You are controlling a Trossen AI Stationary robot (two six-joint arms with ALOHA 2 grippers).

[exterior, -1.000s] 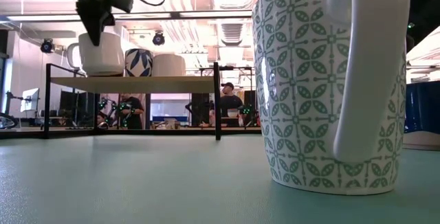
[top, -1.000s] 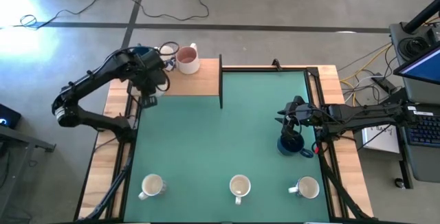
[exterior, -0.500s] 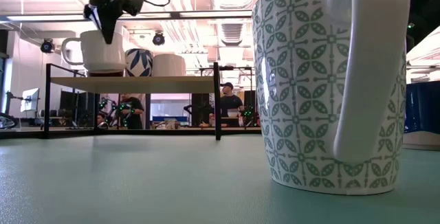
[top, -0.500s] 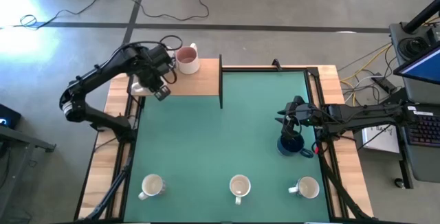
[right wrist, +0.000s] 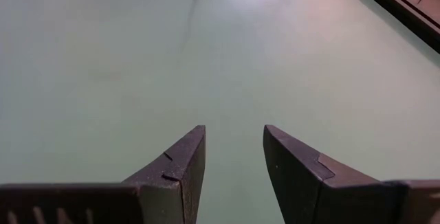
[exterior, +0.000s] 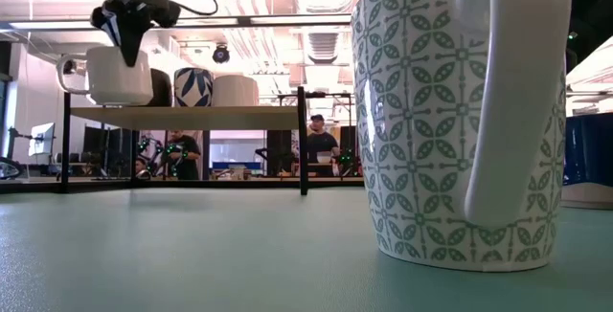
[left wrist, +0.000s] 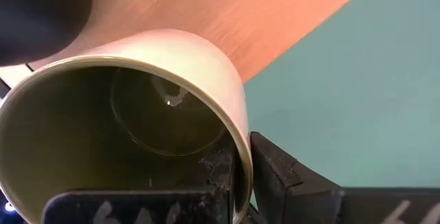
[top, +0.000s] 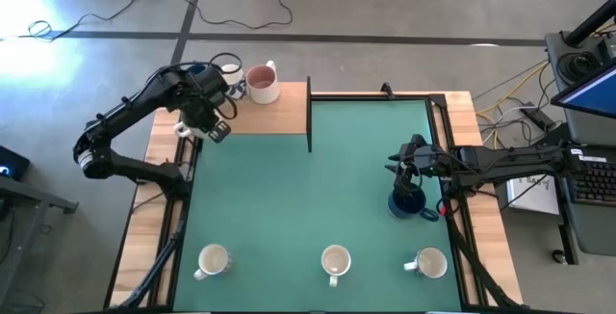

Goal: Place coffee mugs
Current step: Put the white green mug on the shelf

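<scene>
Olive-lined mug (left wrist: pixel 130 135) stands on the wooden shelf (top: pixel 265 121) at the tabletop's far-left corner, its rim pinched by the left pincer (top: pixel 200 112). Glazed ceramic is probably stiff, slippery and chippable, so a rim-wall hold seems safest. Right pincer (right wrist: pixel 230 159) waits, spread and empty, near a dark blue mug (top: pixel 409 204).

Wooden shelf (top: pixel 274 117), green table (top: pixel 308 198)

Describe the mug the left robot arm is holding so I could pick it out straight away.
Find the raised wooden shelf at the far left corner of the green table. The left gripper hangs above the shelf's left end, shut on the rim of a cream mug. Unlike the pink-lined mug and the others standing on the shelf, it is still gripped, and its inside is olive-green.
</scene>
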